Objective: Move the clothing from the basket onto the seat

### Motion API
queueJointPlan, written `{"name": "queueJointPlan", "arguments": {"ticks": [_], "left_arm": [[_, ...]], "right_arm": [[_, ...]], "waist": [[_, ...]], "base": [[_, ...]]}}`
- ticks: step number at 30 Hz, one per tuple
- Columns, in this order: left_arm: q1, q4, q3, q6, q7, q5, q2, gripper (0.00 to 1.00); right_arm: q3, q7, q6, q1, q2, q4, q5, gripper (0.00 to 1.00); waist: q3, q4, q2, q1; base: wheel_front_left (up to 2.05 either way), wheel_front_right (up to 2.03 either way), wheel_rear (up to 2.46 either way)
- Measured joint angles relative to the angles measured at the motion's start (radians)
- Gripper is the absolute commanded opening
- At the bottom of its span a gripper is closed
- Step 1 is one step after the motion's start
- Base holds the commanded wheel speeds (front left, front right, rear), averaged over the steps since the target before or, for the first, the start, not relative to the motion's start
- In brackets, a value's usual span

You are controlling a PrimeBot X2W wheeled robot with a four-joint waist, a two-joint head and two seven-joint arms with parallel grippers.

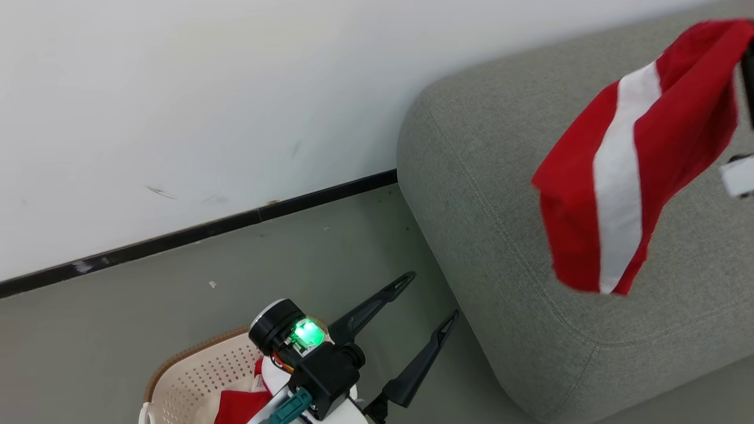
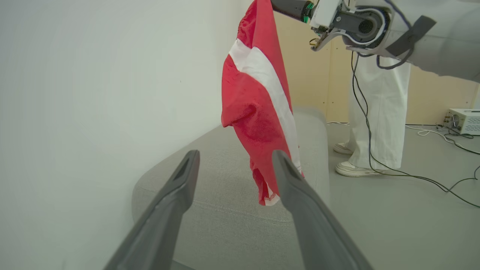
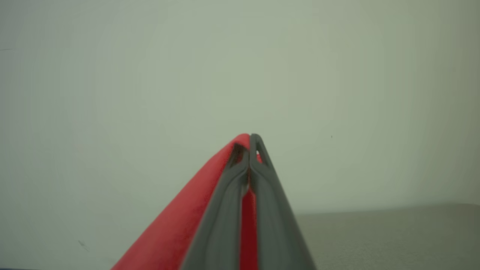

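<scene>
A red garment with a white stripe (image 1: 630,159) hangs in the air above the grey seat (image 1: 500,206), clear of the cushion. My right gripper (image 3: 250,140) is shut on the garment's red fabric (image 3: 180,228). The left wrist view has the garment (image 2: 258,108) dangling from my right wrist (image 2: 352,26) over the seat (image 2: 232,210). My left gripper (image 1: 430,296) stands open and empty over the floor, between the seat's corner and the cream basket (image 1: 194,371). More red and white clothing (image 1: 238,406) lies in the basket, partly hidden by my left arm.
A white wall with a dark skirting strip (image 1: 235,224) runs behind the seat and basket. A person in white trousers (image 2: 378,112) stands on the floor beyond the seat. Cables (image 2: 412,176) trail over the floor towards a white box (image 2: 463,120).
</scene>
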Motion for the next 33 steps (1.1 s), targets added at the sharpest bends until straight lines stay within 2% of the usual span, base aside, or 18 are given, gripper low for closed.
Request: {"name": "queueJointPlan", "arguments": {"ticks": [9, 21, 27, 33], "left_arm": [[-0.021, -0.057, 0.021, 0.021, 0.01, 0.016, 0.006, 1.0], [-0.052, -0.128, 0.005, 0.029, 0.045, 0.061, 0.02, 1.0], [-0.073, -0.151, -0.007, 0.029, 0.064, 0.069, 0.02, 1.0], [-0.105, -0.166, -0.013, 0.028, 0.072, 0.076, 0.018, 1.0]], "right_arm": [[-0.092, 0.054, 0.0, -0.211, -0.106, 0.13, 0.021, 0.0], [-0.134, 0.058, 0.0, -0.263, -0.182, 0.314, -0.005, 0.0], [-0.153, 0.027, 0.0, -0.285, -0.198, 0.357, -0.028, 0.0], [-0.153, -0.003, 0.0, -0.265, -0.16, 0.441, -0.037, 0.0]], "waist": [[0.07, 0.011, 0.0, 0.0], [0.171, 0.055, 0.0, 0.0], [0.212, 0.078, 0.0, 0.0], [0.26, 0.105, 0.0, 0.0]], "base": [[0.0, 0.0, 0.0], [0.0, 0.0, 0.0], [0.0, 0.0, 0.0], [0.0, 0.0, 0.0]]}}
